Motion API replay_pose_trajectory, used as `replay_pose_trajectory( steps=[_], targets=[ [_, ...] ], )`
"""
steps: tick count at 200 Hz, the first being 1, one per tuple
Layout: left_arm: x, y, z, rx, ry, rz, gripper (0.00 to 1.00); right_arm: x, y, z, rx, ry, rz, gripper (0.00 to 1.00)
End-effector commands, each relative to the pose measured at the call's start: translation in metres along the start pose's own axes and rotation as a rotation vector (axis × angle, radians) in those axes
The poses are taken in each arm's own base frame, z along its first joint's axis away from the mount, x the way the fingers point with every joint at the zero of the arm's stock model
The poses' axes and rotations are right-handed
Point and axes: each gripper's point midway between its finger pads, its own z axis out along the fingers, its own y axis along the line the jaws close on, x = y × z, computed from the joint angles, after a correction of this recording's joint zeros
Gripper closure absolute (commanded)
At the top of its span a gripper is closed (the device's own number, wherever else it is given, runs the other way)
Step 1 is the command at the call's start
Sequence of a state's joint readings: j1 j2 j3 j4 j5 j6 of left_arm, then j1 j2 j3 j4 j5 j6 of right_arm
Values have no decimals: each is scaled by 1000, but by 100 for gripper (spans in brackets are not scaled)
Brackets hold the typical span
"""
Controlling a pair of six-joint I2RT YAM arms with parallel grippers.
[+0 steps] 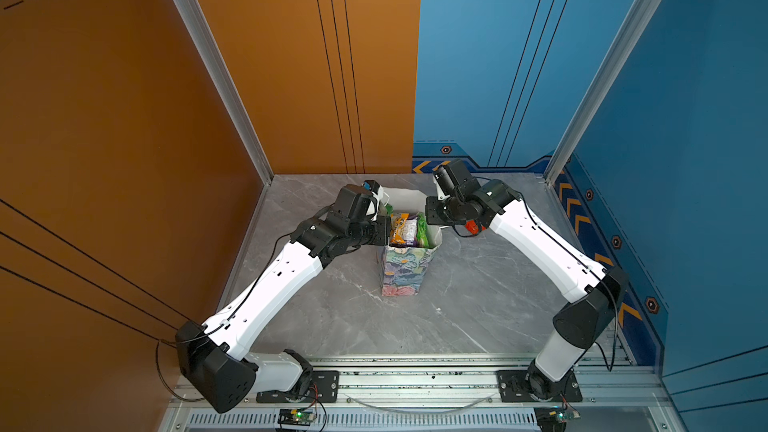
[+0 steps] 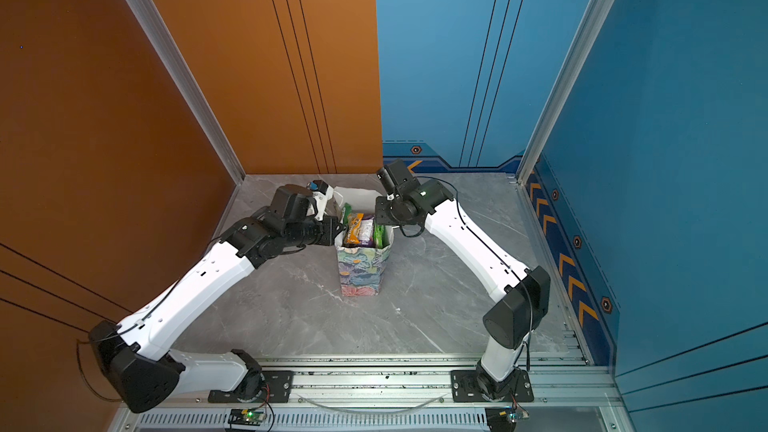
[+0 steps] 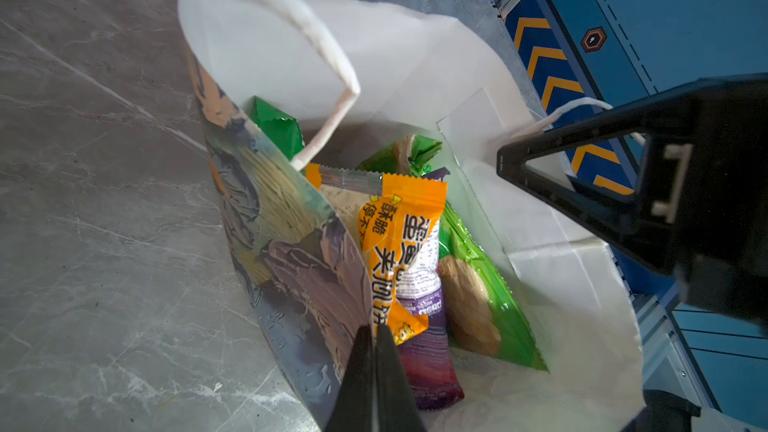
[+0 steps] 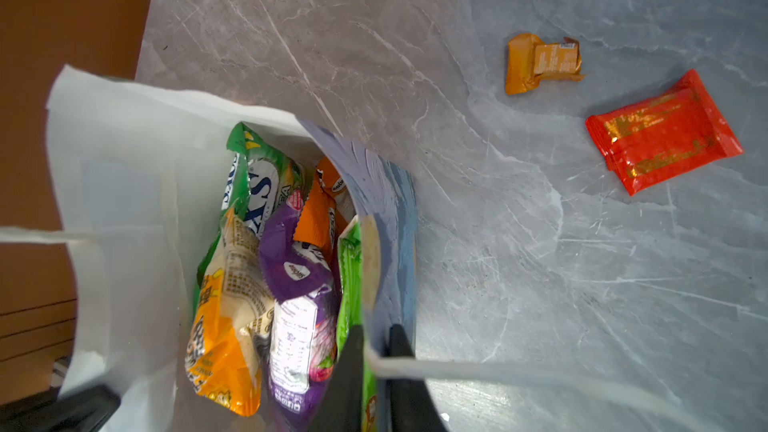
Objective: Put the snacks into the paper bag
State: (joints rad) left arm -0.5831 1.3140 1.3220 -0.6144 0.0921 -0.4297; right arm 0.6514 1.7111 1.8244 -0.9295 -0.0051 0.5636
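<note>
The paper bag stands upright in the middle of the table, holding an orange packet, a purple packet and a green packet. The left gripper is pinched tight on the bag's rim. The right gripper straddles the opposite rim with its jaws a little apart; whether it touches the paper I can't quite tell. A red packet and a small orange wrapper lie on the table outside the bag.

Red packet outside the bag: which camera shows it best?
Right wrist: the red packet lies whole and unobstructed on the table. In a top view only a red sliver peeks from under the right arm; left wrist misses it.
</note>
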Motion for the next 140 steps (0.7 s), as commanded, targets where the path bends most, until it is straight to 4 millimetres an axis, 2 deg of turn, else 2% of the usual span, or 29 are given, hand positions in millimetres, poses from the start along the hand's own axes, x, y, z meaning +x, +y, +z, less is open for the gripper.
replay_pose_trajectory(
  steps=[1,25,72,98,131,134,140],
  targets=[
    [-10,-4,-11,10,-80,48,100,-16,11,-21,-68,-80,9,74],
    [-14,-3,-19,11,-108,62,100,-18,17,-32,-104,-92,-1,61],
    [-16,-1,-22,15,-132,57,100,-22,21,-65,-148,-143,-34,47],
    [-17,-1,-22,37,-132,36,100,-25,25,-80,-189,-163,-41,44],
    [-20,2,-24,38,-144,26,100,-28,39,-93,-303,-177,-22,42],
    [-20,3,-24,39,-144,23,100,-23,37,-86,-299,-159,-19,42],
    [-20,3,-24,39,-142,22,100,-22,37,-87,-304,-162,-15,42]
  ],
)
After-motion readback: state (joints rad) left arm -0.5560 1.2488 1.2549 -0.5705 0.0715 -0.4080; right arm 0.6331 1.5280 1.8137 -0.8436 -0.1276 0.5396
